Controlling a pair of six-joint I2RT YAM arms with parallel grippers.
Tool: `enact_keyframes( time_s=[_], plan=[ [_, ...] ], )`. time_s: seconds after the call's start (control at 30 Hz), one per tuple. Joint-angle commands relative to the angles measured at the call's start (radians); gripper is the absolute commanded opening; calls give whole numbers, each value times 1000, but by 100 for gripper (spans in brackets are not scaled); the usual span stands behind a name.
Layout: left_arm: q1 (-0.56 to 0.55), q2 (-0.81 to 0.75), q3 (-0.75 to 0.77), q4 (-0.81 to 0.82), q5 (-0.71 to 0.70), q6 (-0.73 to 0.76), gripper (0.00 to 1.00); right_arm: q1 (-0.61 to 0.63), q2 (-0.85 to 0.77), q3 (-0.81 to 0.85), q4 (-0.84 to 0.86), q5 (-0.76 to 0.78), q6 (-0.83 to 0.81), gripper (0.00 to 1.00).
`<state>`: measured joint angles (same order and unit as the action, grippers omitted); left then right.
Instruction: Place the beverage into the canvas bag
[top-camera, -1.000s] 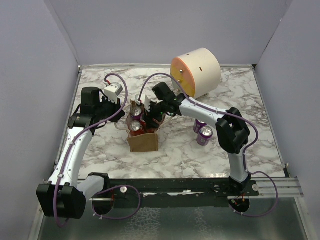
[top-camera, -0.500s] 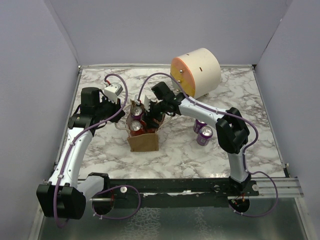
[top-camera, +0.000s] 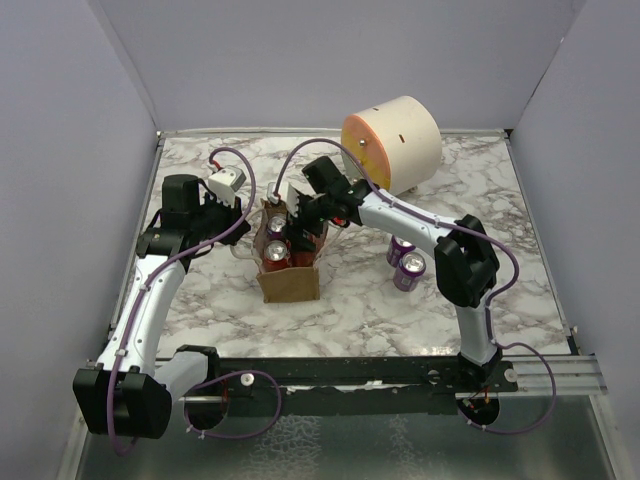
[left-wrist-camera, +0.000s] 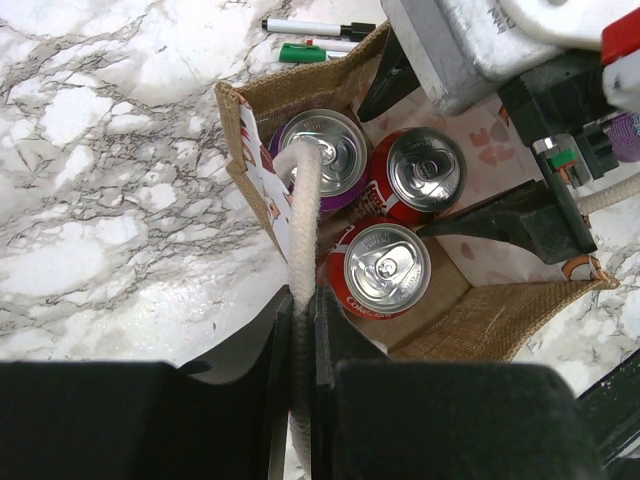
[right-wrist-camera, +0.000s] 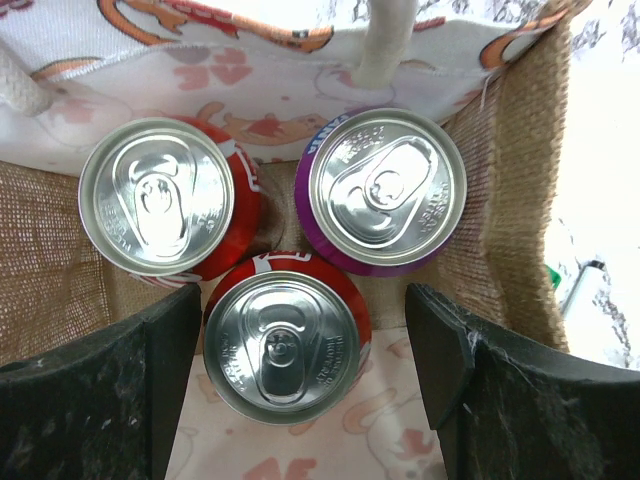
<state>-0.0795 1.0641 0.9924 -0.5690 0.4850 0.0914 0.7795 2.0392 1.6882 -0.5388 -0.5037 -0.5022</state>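
**A:** Where is the bag?

**B:** The bag (top-camera: 288, 285) stands upright on the counter (top-camera: 350, 300), mouth up, between my two arms.

**A:** And the drinks?

**B:** Three are inside, upright, tabs up, packed against one another. There is a purple can (right-wrist-camera: 385, 190), a red can (right-wrist-camera: 283, 345) and a second red can (right-wrist-camera: 158, 198). The purple one sits against the wall where a white handle (left-wrist-camera: 303, 220) comes up. Two loose cans (top-camera: 405, 262), both purple, stand on the counter beside my right arm, well apart from the bag.

**A:** What has your left gripper got?

**B:** My left gripper (left-wrist-camera: 305, 310) is pinched tight on that handle. The rope runs out from between the fingers and over the bag's rim, across the purple can's top.

**A:** And the right?

**B:** My right gripper (right-wrist-camera: 300, 300) hangs over the bag's mouth with its jaws wide and its fingers reaching down inside. The red can stands between them. One finger (right-wrist-camera: 450, 370) is plainly off it. The other (right-wrist-camera: 130, 390) is so close that I cannot tell whether it touches. It grips nothing.

**A:** Anything else around?

**B:** A cream-and-orange drum (top-camera: 395, 140) lies on its side at the far edge. Markers (left-wrist-camera: 310, 28) lie on the counter just beyond the bag.
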Motion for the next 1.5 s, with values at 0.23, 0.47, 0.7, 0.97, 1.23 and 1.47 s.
enact_keyframes(
  time_s=[0.23,0.47,0.7,0.97,1.23,1.47],
  plan=[
    [4,2,-8,5,46,4,0,-5,-49,90,-31,-7,16,82],
    [4,4,0,7,28,-9,0,-5,-111,95,-32,-43,43,79],
    [4,20,17,3,14,-29,0,-5,-211,46,-3,-54,69,77],
    [4,2,-1,26,20,-18,0,-21,-372,-101,51,21,50,76],
    [5,4,-5,30,30,-12,0,-54,-580,-244,48,54,2,77],
    [4,-8,-13,33,44,4,0,-206,-739,-376,44,8,43,77]
  ],
)
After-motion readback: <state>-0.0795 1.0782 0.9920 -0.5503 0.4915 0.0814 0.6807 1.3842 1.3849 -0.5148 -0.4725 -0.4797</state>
